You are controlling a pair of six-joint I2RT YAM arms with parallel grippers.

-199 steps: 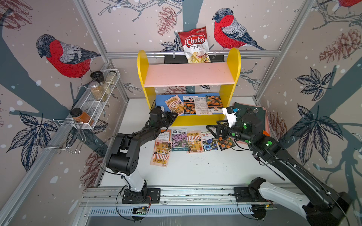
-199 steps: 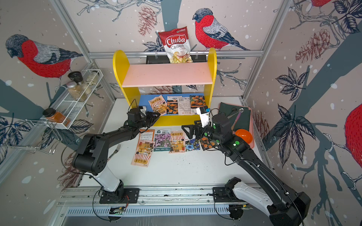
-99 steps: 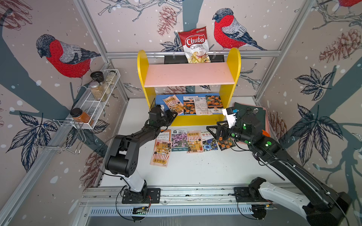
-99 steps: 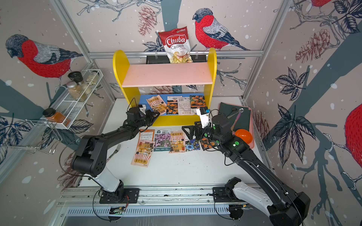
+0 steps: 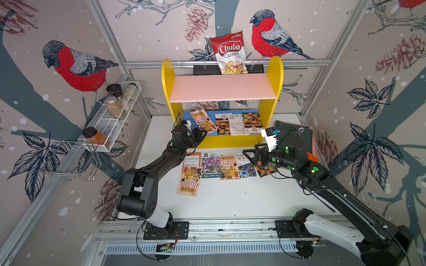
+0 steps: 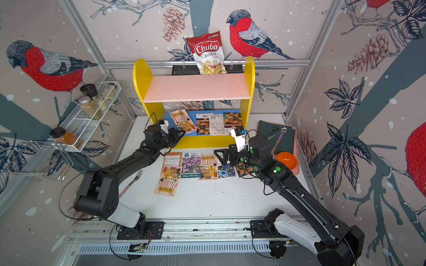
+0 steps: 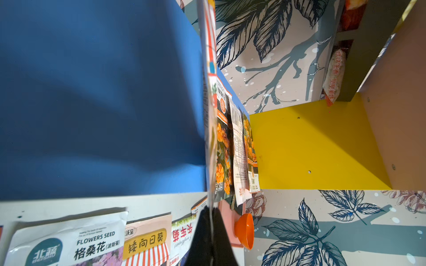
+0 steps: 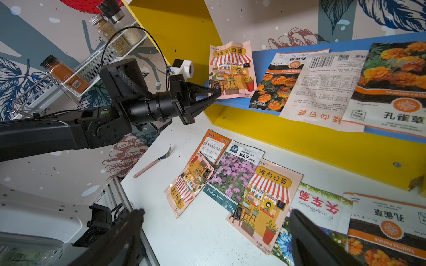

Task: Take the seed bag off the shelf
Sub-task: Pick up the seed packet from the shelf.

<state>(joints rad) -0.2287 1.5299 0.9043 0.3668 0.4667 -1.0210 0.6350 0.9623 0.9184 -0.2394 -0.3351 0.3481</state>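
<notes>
The left gripper's (image 8: 217, 94) jaws pinch the pink awning-printed paper seed bag (image 8: 231, 69), the right gripper's (image 5: 252, 153) jaws gape wide; next the bag should slide off the yellow-sided wooden shelf (image 8: 299, 142).

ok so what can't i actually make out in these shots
Seed bag pinched in the left claw: left wrist view sees it edge-on, print unreadable there.
Chips bag: lower end hidden behind the pink board of the shelf in both top views.
Orange bowl: the right arm hides most of it in a top view.
Table packets: fine print too small in both top views.
</notes>
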